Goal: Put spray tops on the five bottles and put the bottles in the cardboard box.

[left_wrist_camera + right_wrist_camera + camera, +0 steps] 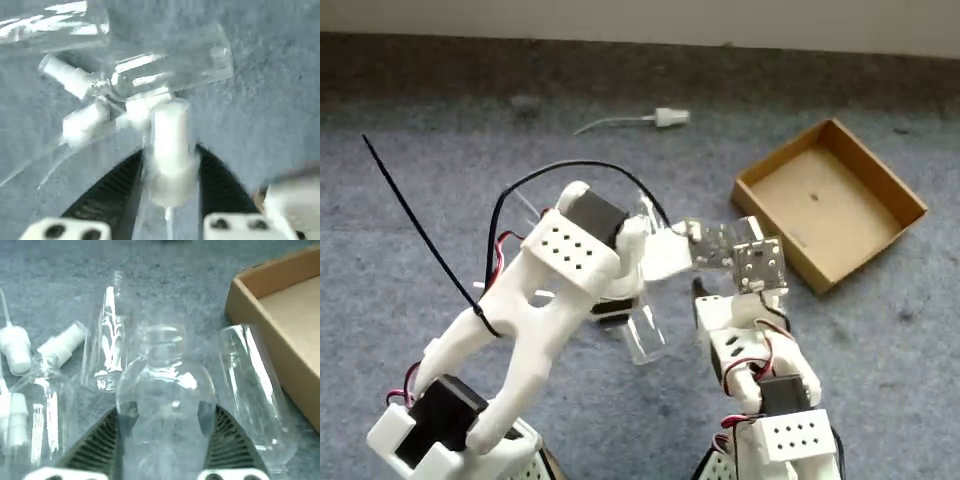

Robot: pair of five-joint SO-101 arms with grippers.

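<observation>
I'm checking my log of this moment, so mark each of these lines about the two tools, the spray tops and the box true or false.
1. The left tool is shut on a spray top. True.
2. The right tool grips nothing. False: it is shut on a clear bottle, which sits upright between its fingers.
3. The cardboard box already holds a bottle. False: its floor is bare in the high view.
4. A loose spray top with its thin tube lies on the carpet, apart from both arms and outside the box. True.
</observation>
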